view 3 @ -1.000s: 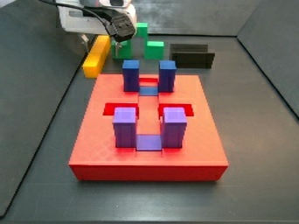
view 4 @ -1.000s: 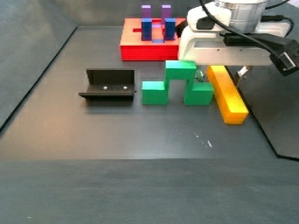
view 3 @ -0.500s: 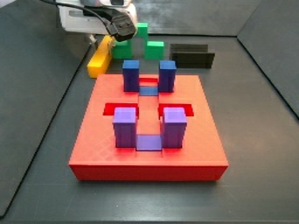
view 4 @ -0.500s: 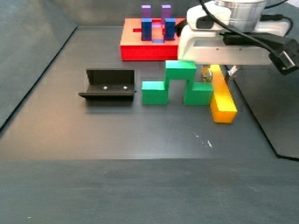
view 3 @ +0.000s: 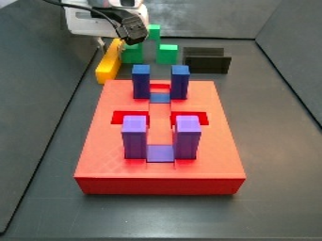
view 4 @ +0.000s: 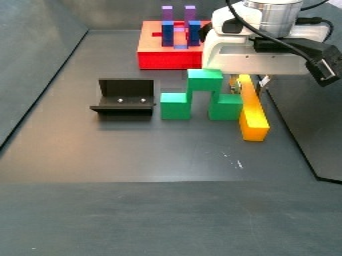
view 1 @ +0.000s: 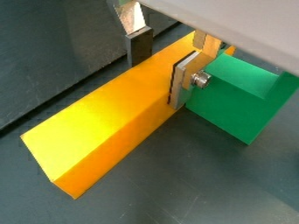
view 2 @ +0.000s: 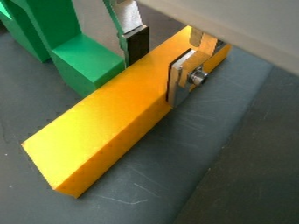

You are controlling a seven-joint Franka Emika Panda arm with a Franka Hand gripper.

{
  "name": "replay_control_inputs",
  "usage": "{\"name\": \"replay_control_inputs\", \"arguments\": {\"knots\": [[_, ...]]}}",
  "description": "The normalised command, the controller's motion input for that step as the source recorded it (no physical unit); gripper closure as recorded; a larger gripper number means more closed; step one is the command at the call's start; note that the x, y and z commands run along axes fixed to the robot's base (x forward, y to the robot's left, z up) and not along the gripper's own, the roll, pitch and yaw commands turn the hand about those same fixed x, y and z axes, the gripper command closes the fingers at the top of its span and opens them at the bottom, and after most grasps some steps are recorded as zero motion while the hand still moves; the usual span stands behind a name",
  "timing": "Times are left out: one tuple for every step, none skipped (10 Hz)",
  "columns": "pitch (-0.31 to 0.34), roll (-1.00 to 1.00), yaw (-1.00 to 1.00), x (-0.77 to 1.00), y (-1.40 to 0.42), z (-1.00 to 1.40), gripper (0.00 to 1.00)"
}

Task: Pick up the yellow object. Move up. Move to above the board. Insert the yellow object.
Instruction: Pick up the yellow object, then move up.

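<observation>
Gripper [view 1: 163, 54]: closed on the yellow bar [view 2: 117, 114], silver fingers [view 2: 180, 77] pressed to its two long sides, seen in both wrist views. Yellow bar [view 4: 253, 111]: just beside the green stepped block [view 4: 205, 92], lying flat on the dark floor. Red board [view 3: 160, 140]: carries upright blue and purple blocks, well apart from the black fixture [view 4: 124, 98].

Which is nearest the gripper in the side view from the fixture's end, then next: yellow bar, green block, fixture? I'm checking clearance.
Gripper:
1. Yellow bar, between the fingers.
2. Green block, right beside the bar.
3. Fixture, farthest, beyond the green block.
</observation>
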Motion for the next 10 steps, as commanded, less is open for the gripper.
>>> {"name": "replay_control_inputs", "arguments": {"knots": [[0.0,0.0,0.0,0.0,0.0,0.0,1.0],[0.0,0.0,0.0,0.0,0.0,0.0,1.0],[0.0,0.0,0.0,0.0,0.0,0.0,1.0],[0.0,0.0,0.0,0.0,0.0,0.0,1.0],[0.0,0.0,0.0,0.0,0.0,0.0,1.0],[0.0,0.0,0.0,0.0,0.0,0.0,1.0],[0.0,0.0,0.0,0.0,0.0,0.0,1.0],[0.0,0.0,0.0,0.0,0.0,0.0,1.0],[0.0,0.0,0.0,0.0,0.0,0.83,1.0],[0.016,0.0,0.0,-0.01,0.0,0.8,1.0]]}}
